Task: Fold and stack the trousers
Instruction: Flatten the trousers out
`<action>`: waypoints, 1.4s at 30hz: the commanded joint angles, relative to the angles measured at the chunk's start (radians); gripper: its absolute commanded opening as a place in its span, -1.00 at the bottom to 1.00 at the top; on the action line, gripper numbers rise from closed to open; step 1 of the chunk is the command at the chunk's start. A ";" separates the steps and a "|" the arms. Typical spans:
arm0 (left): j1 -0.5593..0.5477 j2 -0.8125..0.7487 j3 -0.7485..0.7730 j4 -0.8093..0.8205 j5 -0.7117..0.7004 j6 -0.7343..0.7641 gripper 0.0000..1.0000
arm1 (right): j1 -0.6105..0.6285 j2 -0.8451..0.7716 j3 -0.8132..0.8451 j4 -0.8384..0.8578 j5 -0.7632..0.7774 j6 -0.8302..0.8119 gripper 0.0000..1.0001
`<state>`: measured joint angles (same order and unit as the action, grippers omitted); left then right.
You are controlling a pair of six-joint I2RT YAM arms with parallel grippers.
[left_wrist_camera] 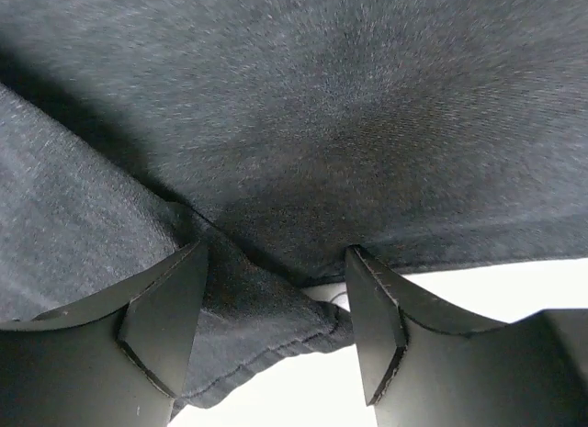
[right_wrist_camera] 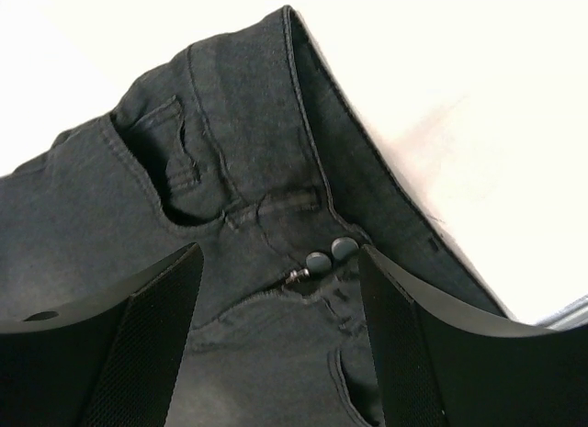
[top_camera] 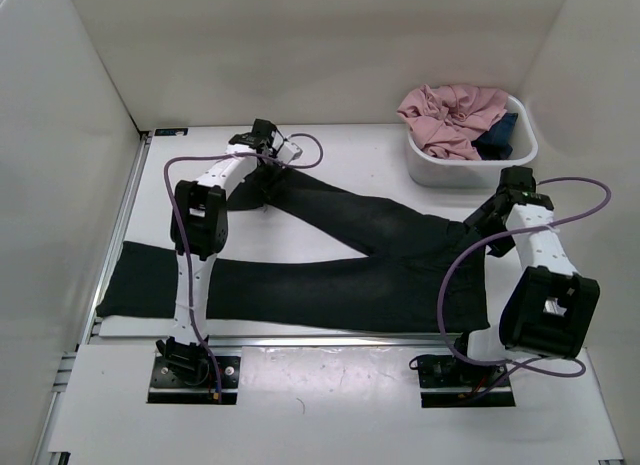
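Enclosing the flat white counter (top_camera: pixel 330 150) on the left, back and right, plain white walls (top_camera: pixel 300 45) are being seen from above. A pair of plain black, soft-fabric trousers (top_camera: pixel 330 275) is being carried by the counter, spread flat: the waist is lying at the right, one leg is running to the left edge, the other is slanting toward the back left. A white oval plastic tub (top_camera: pixel 440 170) is being kept at the back right and is being filled by a crumpled pink garment (top_camera: pixel 450 115); a small dark blue garment (top_camera: pixel 500 135) is being largely covered by it. The left gripper (left_wrist_camera: pixel 276 262) is being held wide over the slanting leg's end, a fold of hem lying between its jaws. The right gripper (right_wrist_camera: pixel 280 252) is being held wide above the waistband, where two round buttons (right_wrist_camera: pixel 331 254) are showing. In the top view both grippers' fingertips cannot be made out against the dark fabric; whether the left leg end is overhanging the counter cannot be told.
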<state>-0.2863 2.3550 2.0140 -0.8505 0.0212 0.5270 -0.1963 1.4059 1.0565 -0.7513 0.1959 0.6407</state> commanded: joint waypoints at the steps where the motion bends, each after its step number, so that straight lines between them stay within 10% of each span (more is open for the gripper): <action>1: -0.002 -0.076 -0.061 -0.009 -0.076 -0.041 0.43 | -0.005 0.053 -0.009 0.076 0.010 0.019 0.46; 15: -0.002 -0.125 -0.147 0.001 -0.228 -0.081 0.62 | -0.005 0.485 0.180 0.118 0.016 0.195 0.51; 24: -0.002 -0.172 -0.185 0.001 -0.319 -0.091 0.49 | -0.005 0.493 0.143 0.127 0.025 0.198 -0.45; 42: -0.013 -0.309 -0.382 0.014 -0.349 -0.125 0.75 | -0.005 0.449 0.143 0.127 0.043 0.152 -0.13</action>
<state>-0.2943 2.1056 1.6665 -0.8471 -0.2928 0.4179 -0.1963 1.8656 1.2274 -0.6262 0.2035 0.8036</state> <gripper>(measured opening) 0.875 0.414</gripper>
